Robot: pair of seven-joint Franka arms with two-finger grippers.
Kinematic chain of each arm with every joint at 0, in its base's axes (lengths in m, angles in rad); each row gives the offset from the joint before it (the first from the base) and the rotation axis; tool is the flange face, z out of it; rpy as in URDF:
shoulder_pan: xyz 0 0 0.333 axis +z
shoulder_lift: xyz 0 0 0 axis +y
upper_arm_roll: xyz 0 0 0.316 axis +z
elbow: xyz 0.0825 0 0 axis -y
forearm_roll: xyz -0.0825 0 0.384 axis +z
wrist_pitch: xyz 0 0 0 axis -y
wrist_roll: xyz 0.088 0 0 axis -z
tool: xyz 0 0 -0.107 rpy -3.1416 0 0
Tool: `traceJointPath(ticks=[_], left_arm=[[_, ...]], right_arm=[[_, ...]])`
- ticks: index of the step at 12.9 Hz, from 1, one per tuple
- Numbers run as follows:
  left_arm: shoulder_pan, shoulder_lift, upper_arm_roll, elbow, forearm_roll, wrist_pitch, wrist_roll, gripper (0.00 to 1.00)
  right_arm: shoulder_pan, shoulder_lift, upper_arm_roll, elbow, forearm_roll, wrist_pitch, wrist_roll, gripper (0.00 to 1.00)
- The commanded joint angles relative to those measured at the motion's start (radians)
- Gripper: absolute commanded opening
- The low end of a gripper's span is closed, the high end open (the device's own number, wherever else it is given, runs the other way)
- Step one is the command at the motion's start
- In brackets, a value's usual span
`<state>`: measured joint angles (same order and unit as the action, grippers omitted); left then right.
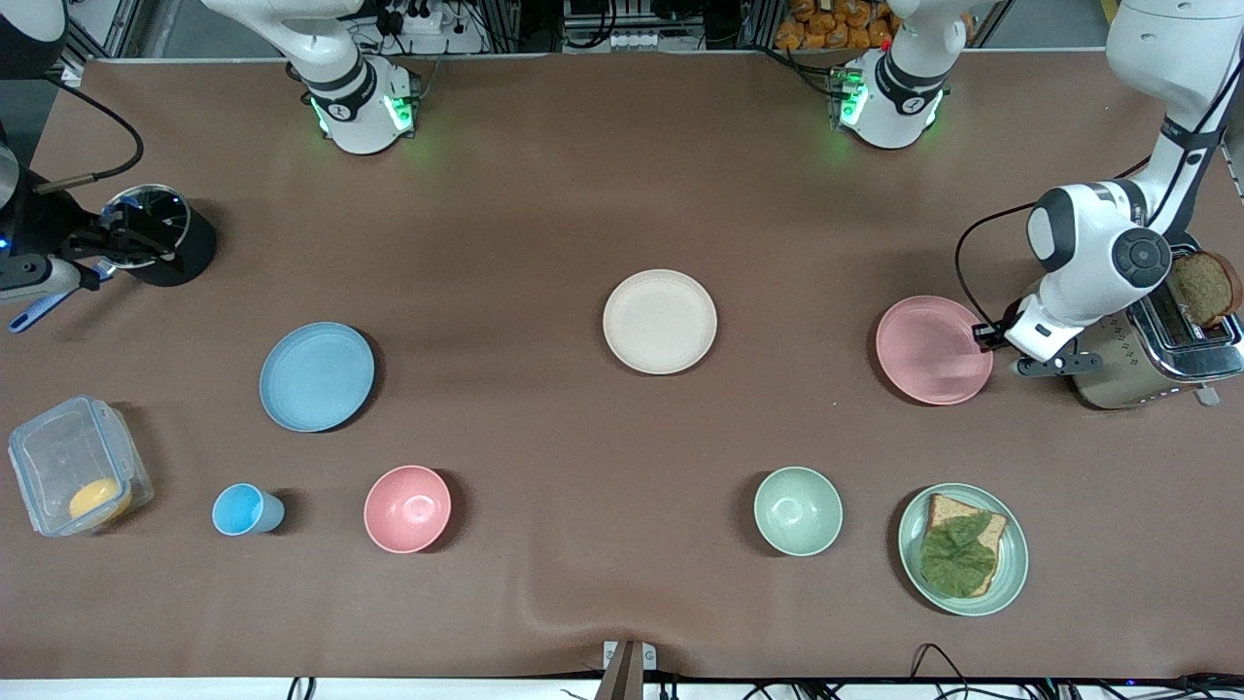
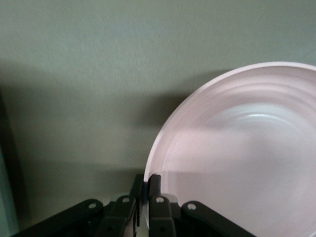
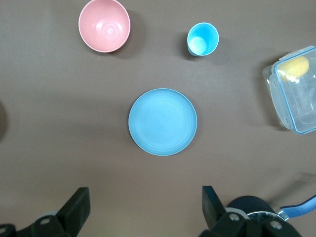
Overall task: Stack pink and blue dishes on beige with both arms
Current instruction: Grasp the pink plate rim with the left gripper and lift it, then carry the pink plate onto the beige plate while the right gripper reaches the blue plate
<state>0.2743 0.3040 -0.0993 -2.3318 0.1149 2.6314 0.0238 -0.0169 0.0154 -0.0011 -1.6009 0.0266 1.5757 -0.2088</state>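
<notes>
Left gripper point(image 2: 143, 190) clenched on rim of pale pink flat round matte plate point(image 1: 931, 349), at left arm's end of table beside toaster point(image 1: 1161, 355). Plate judged light, stiff, slippery; edge grip right. Right gripper point(image 3: 145, 207) spread wide over light blue flat round matte plate point(image 3: 162, 121), waiting. Cream-beige flat round matte plate point(image 1: 659, 321) mid-table, bare.

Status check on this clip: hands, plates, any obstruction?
Left hand shut on pink plate rim. Right hand open, high over blue plate. Beige plate bare, nothing blocking.
</notes>
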Motion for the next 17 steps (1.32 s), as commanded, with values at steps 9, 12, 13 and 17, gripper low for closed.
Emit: traceJointPath(ticks=[9, 12, 13, 17], left_arm=[[-0.017, -0.124, -0.345, 0.340, -0.129, -0.364, -0.283, 0.00], [-0.073, -0.089, -0.417, 0.361, -0.130, -0.367, -0.485, 0.00], [-0.108, -0.085, -0.427, 0.361, -0.130, -0.367, -0.548, 0.00], [-0.207, -0.071, -0.427, 0.335, -0.130, -0.343, -0.669, 0.00]], right_arm=[[0.014, 0.231, -0.004, 0.009, 0.016, -0.068, -0.024, 1.00], [-0.008, 0.306, -0.005, 0.013, 0.018, -0.062, -0.024, 1.00], [0.009, 0.334, -0.005, 0.022, 0.001, -0.057, -0.024, 1.00], [-0.014, 0.448, -0.005, 0.024, 0.001, 0.044, -0.027, 1.00]])
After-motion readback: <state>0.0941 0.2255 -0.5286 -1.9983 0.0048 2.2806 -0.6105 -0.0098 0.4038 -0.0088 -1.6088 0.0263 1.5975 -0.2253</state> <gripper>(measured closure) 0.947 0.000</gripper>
